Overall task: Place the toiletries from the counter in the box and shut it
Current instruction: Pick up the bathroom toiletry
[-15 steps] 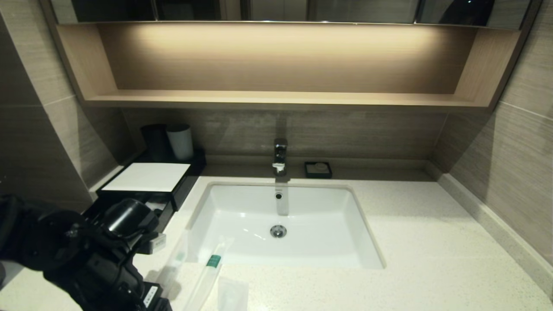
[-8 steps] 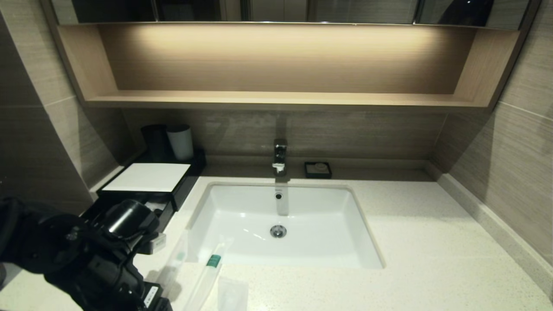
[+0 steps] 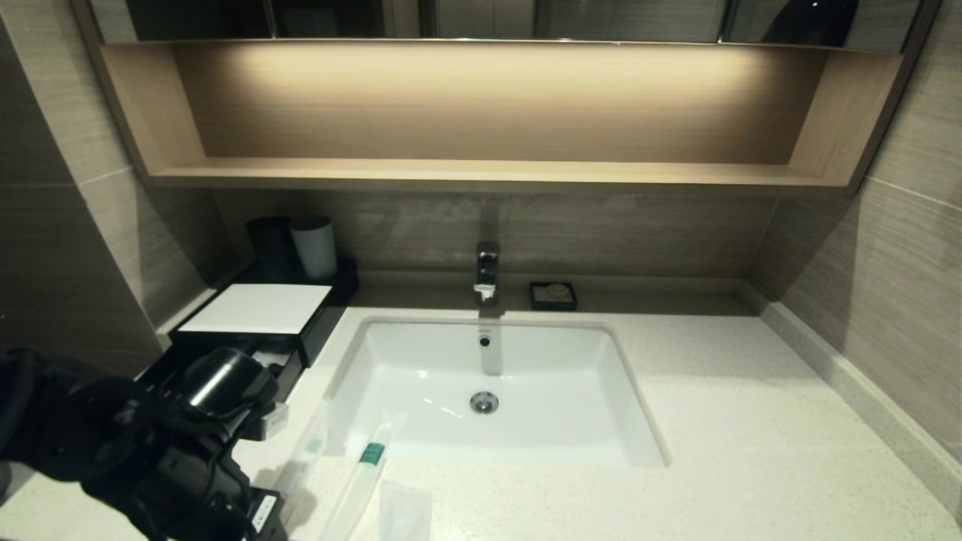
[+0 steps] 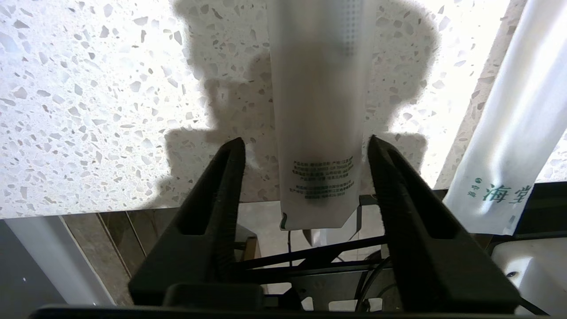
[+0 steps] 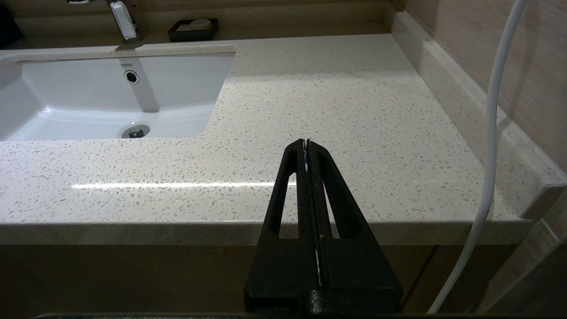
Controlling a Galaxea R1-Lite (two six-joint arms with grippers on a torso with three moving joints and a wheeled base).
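Note:
My left gripper [image 4: 305,138] is open over the front edge of the cream speckled counter [image 3: 751,421]. Its fingers [image 4: 221,186] stand on either side of a slim clear sachet [image 4: 316,110] without touching it. The sachet's printed end overhangs the edge. A second sachet [image 4: 509,133] lies beside it. In the head view the left arm [image 3: 180,443] is at the bottom left, with the first sachet [image 3: 304,454], the green-tipped sachet [image 3: 368,458] and a small clear packet [image 3: 404,511] to its right. The black box with a white top panel [image 3: 255,308] sits behind the arm. My right gripper [image 5: 305,142] is shut and empty.
The white sunken basin [image 3: 526,361] with a chrome tap [image 3: 487,272] lies right of the sachets. Black and white cups [image 3: 297,246] stand behind the box. A small black dish [image 3: 553,294] sits by the back wall. The tan shelf [image 3: 481,173] hangs above.
My left arm has edged slightly lower and to the right. The sachets and the packet have not moved.

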